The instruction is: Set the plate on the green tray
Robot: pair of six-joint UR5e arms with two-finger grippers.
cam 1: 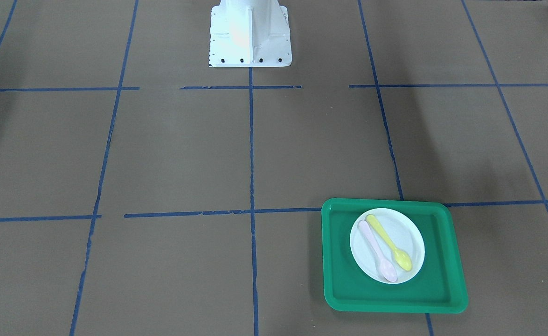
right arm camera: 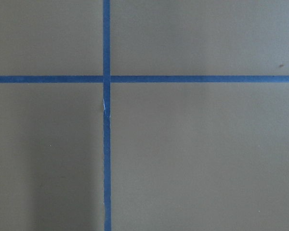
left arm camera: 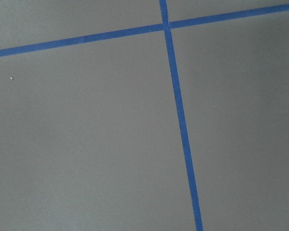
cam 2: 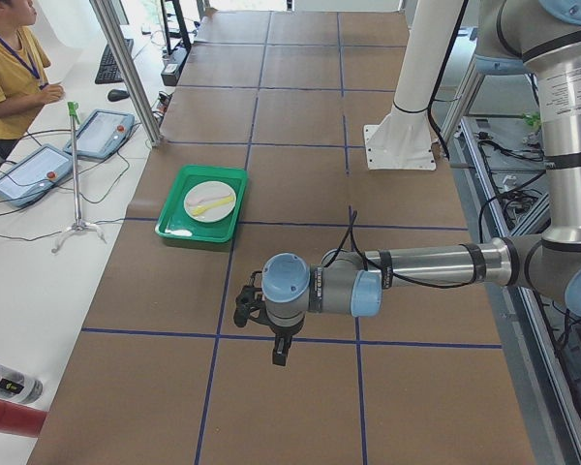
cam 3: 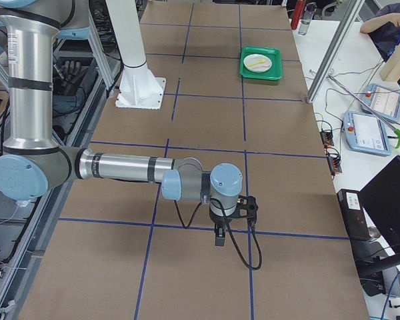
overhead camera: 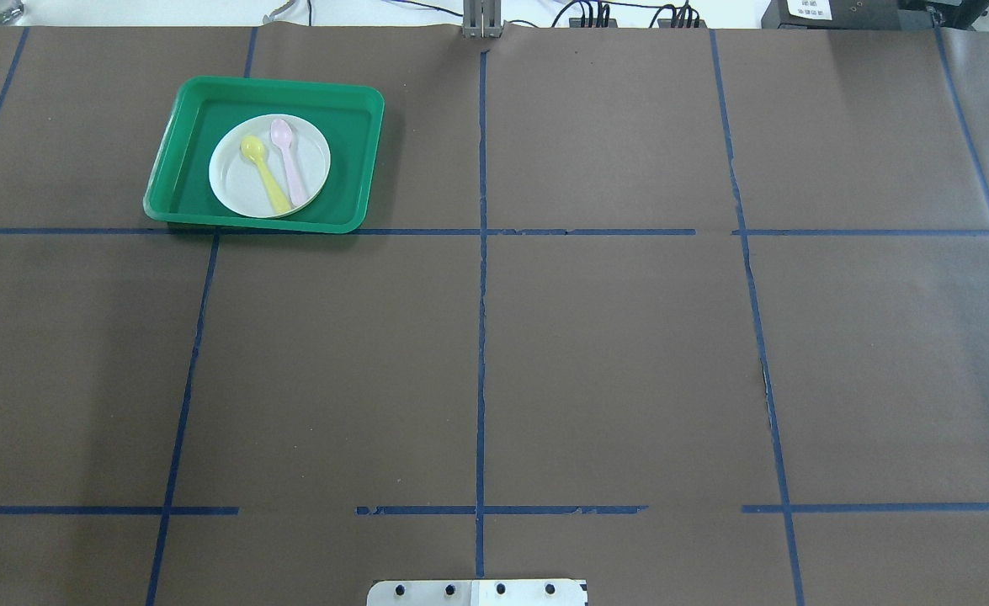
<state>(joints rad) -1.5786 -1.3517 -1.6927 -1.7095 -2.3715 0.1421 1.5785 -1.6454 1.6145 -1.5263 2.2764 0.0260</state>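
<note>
The small white plate (cam 1: pixel 409 233) lies flat inside the green tray (cam 1: pixel 339 280), at the far left of the table in the overhead view, where the plate (overhead camera: pixel 233 181) sits mid-tray (overhead camera: pixel 351 151). A pale pink spoon (cam 1: pixel 376 252) and a yellow spoon (cam 1: pixel 388 242) lie side by side on the plate. My left gripper (cam 2: pixel 281 354) hangs over bare table well short of the tray (cam 2: pixel 179 228). My right gripper (cam 3: pixel 219 240) hangs over bare table far from the tray (cam 3: pixel 260 75). I cannot tell whether either gripper is open or shut. Both wrist views show only paper and blue tape.
The white robot pedestal (cam 1: pixel 250 32) stands at the table's middle on the robot's side. Blue tape lines grid the brown paper. An operator (cam 2: pixel 10 68) and teach pendants (cam 2: pixel 29 170) are beside the table near the tray; a metal post (cam 2: pixel 126 68) stands there too.
</note>
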